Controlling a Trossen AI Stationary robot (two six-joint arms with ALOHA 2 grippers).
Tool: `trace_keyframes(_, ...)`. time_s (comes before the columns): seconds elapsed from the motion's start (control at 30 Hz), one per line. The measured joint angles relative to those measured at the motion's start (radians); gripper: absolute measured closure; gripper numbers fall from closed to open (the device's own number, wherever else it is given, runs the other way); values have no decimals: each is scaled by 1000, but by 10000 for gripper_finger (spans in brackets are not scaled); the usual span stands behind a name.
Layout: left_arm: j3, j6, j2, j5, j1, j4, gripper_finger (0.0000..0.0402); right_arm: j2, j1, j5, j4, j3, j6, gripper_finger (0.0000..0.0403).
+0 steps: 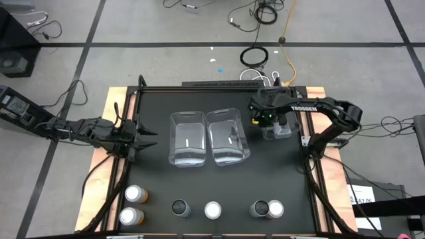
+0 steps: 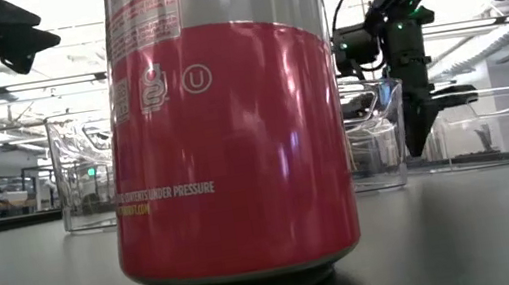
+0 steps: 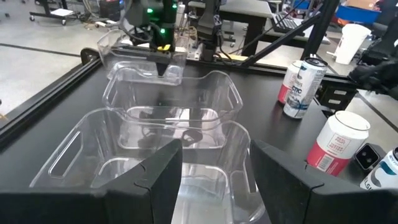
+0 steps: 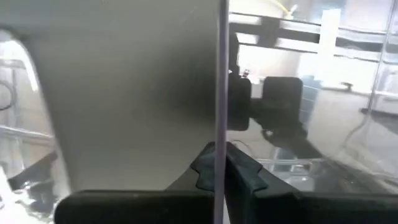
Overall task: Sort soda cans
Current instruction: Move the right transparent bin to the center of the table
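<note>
right gripper pinches bin wall

the right gripper (image 1: 269, 118) is clenched on the wall of a clear bin (image 1: 277, 127) at the table's far right. the left gripper (image 1: 147, 138), jaws apart and empty, waits beside two other bins (image 1: 188, 136). the soda cans (image 1: 212, 210) line the near edge.

Six soda cans stand upright along the table's six o'clock edge: two orange cans (image 1: 135, 194) (image 1: 131, 216) toward seven, a dark can (image 1: 180, 208), a pale-topped can (image 1: 212, 210), then a dark can (image 1: 259, 209) touching another pale-topped can (image 1: 275, 209) toward five.
</note>
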Motion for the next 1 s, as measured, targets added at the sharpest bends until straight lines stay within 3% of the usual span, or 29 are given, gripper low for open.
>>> trace_keyframes(0.5,0,0,0,-3,0,0,204,0,331,-9,56,65,452,402)
trace_keyframes(0.73,0,0,0,-3,0,0,204,11,424,4,117,76,649,402)
trace_keyframes(1.0,0,0,0,-2,0,-4,204,161,477,9,180,170,694,402)
